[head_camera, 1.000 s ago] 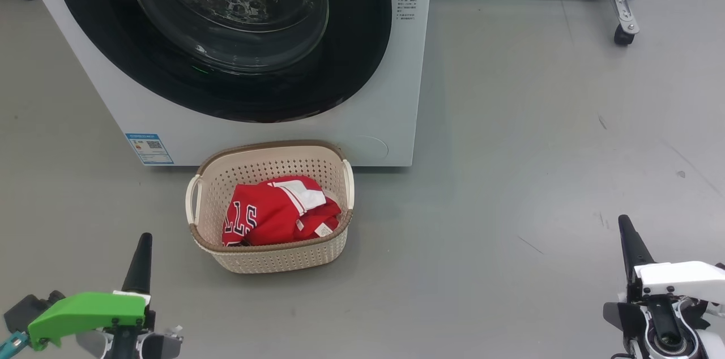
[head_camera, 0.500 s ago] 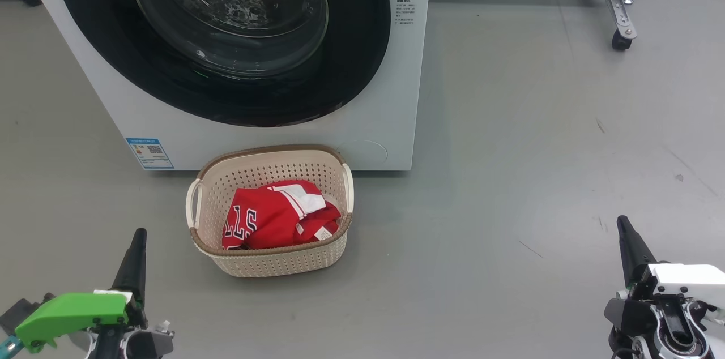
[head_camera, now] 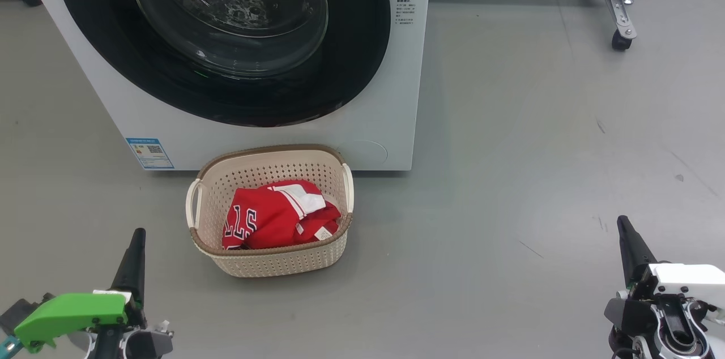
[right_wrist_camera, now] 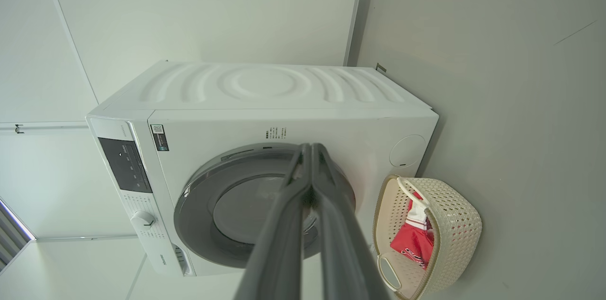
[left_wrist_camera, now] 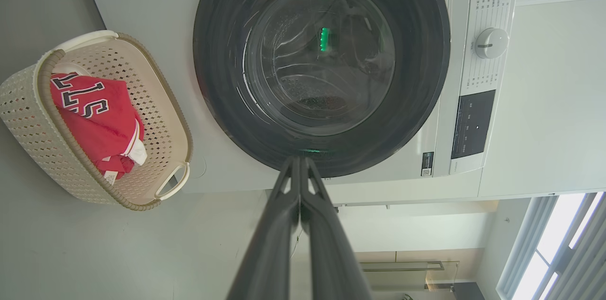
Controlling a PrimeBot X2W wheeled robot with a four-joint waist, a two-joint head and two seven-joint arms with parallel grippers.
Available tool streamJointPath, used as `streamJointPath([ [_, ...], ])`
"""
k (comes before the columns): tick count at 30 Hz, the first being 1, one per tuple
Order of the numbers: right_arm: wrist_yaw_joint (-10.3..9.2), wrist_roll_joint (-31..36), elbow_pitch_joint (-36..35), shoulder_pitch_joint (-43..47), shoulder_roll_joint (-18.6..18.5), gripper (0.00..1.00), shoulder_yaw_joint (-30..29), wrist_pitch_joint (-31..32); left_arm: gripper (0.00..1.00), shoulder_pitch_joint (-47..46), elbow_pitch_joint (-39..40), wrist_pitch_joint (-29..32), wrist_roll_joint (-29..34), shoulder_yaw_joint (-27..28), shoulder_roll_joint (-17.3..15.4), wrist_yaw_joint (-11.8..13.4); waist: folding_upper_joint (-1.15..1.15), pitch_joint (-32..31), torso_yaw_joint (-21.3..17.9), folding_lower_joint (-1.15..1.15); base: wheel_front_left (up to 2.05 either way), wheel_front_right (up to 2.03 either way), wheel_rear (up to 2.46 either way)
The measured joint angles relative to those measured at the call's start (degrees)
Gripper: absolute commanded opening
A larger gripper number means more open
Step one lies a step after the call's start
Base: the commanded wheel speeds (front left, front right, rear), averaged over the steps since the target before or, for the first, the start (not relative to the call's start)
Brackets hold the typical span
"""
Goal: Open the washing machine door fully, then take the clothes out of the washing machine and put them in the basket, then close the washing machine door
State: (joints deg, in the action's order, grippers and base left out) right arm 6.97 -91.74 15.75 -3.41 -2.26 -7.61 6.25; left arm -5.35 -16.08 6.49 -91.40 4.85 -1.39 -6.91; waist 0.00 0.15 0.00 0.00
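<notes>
The white washing machine stands ahead, and its round black-rimmed door lies flush against the front, closed. On the floor just before it sits the cream basket holding the red clothes. My left gripper is shut and empty, low at the left, short of the basket. My right gripper is shut and empty, far out to the right.
A metal frame leg on a castor stands at the back right beside a white panel. Grey floor spreads open to the right of the machine. A blue label marks the machine's lower left front.
Over the first half second the head view shifted slightly, so the machine and basket sit a little lower and both grippers at about the same height. Nothing has moved since.
</notes>
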Motion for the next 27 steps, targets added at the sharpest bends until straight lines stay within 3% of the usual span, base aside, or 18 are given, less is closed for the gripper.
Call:
streamJointPath([
  [27,0.00,0.0,0.0,0.0,0.0,0.00,0.0,0.0,0.00,0.0,0.1,0.0,0.0,0.0,0.0,0.0,0.00,0.0,0.0,0.00,0.00,0.00,0.00],
])
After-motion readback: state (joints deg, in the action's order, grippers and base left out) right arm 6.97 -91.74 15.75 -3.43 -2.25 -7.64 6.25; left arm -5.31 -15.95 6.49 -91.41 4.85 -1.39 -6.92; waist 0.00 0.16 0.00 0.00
